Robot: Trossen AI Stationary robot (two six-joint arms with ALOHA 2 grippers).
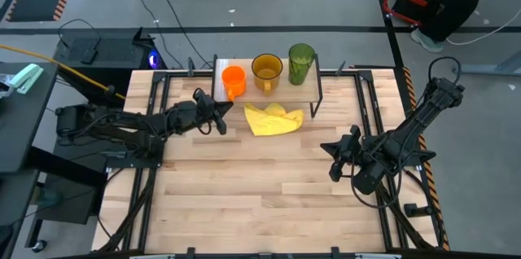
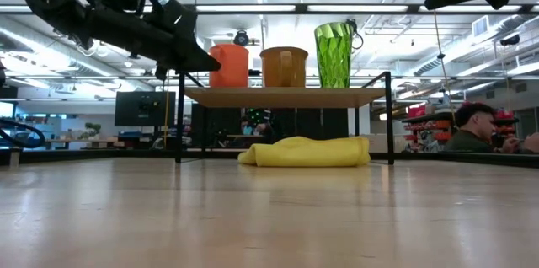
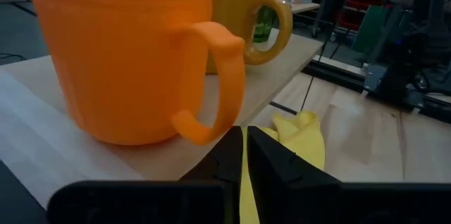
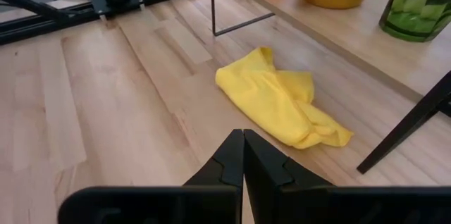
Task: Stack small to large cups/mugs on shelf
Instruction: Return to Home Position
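— What's out there, biggest first?

— One wooden tabletop [image 1: 244,202], two arms, one shelf [image 2: 286,97] at the table's far edge, and one yellow cloth [image 1: 274,118] crumpled on the table just in front of the shelf, partly under it. On the shelf's top board stand three vessels in a row: one green tumbler [image 1: 301,63], one amber-yellow mug [image 1: 266,69] and one orange mug [image 1: 234,78].

— And the fingers?

— The left gripper [image 3: 244,136] has its fingers pressed together with nothing between them. It hangs at the shelf's front edge, the tips very near the orange mug's handle; I cannot tell whether they touch it. The right gripper [image 4: 243,139] is also clenched and empty, over the table on the right, well apart from the shelf and pointing toward the cloth.

— How do the cups look?

— All upright. The tumbler is tallest, translucent and faceted, at the right end seen from above. The amber mug sits in the middle and is wider. The orange mug is smallest, at the left end, with a looped handle facing the left gripper.
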